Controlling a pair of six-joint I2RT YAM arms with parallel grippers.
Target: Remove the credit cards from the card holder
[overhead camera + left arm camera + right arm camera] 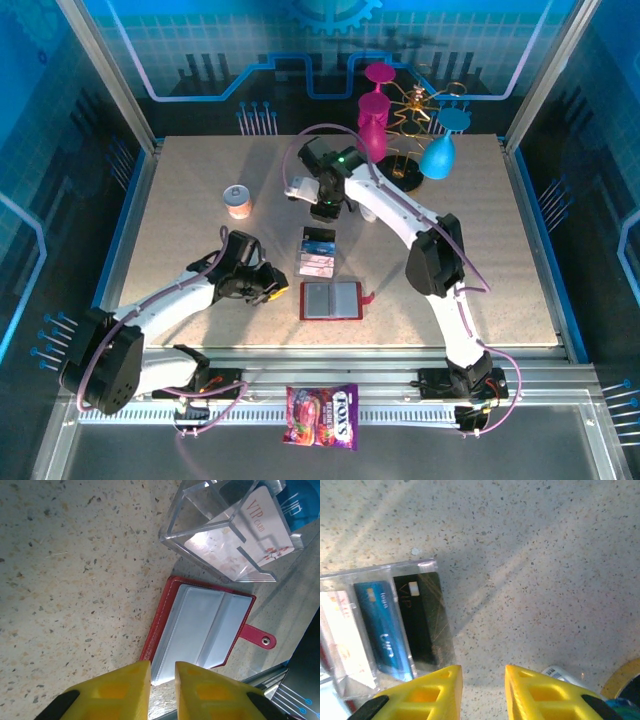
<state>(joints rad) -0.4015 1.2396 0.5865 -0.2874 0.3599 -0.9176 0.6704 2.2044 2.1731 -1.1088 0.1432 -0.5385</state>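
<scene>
Top external: card holder point(331, 300), dark red, lies open and flat on the speckled surface point(200, 170) near its front edge, with the grey inner pockets facing up and the side tab point(369, 297) pointing right. Just behind it is a clear acrylic tray point(200, 510) containing the credit cards point(318, 250). The left jaws sit just left of the card holder and the right jaws hang behind the tray. Other items are a small can point(238, 200) at left, a wire glass rack point(408, 178) at the back with a pink glass point(373, 120) and a blue glass point(438, 155), and a candy bag point(322, 415) on the front frame. Left wrist: the yellow jaws are slightly apart with nothing between them, at the card holder's near edge. A pinkish-white card point(260, 530) marked VIP is in the tray. Right wrist: the jaws are apart and empty, over bare surface beside the tray. A blue card point(382, 625) and a black card point(422, 620) lie side by side.
</scene>
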